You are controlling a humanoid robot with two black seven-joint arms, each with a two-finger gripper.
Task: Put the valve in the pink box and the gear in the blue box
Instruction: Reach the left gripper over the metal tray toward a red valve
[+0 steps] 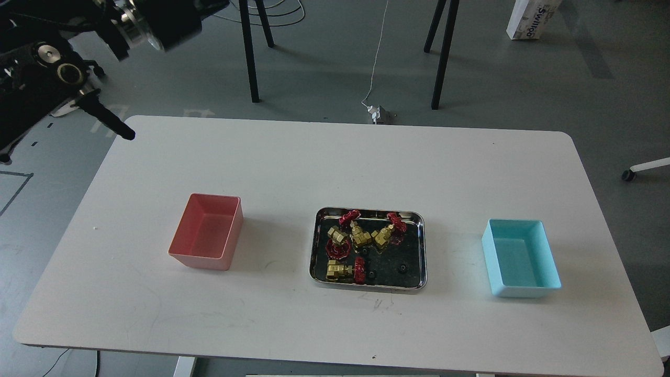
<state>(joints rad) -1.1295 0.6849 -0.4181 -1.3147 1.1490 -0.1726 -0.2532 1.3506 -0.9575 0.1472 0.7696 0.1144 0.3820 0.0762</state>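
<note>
Several brass valves [340, 269] with red handwheels lie in the shiny steel tray [423, 246] at the table's middle. Small black gears [402, 268] lie in the tray's front half, one [370, 274] next to the front valve. The pink box [207, 230] stands left of the tray and looks empty. The blue box [521, 256] stands right of it and looks empty. My left gripper [124, 134] comes in at the top left, over the table's far left corner and far from the tray. Only one dark finger shows. My right gripper is out of view.
The white table [335, 167] holds only the two boxes and the tray. Black stand legs [250, 52] and a cable with a plug [378, 112] are on the floor behind it. A cardboard box [531, 18] stands at the top right.
</note>
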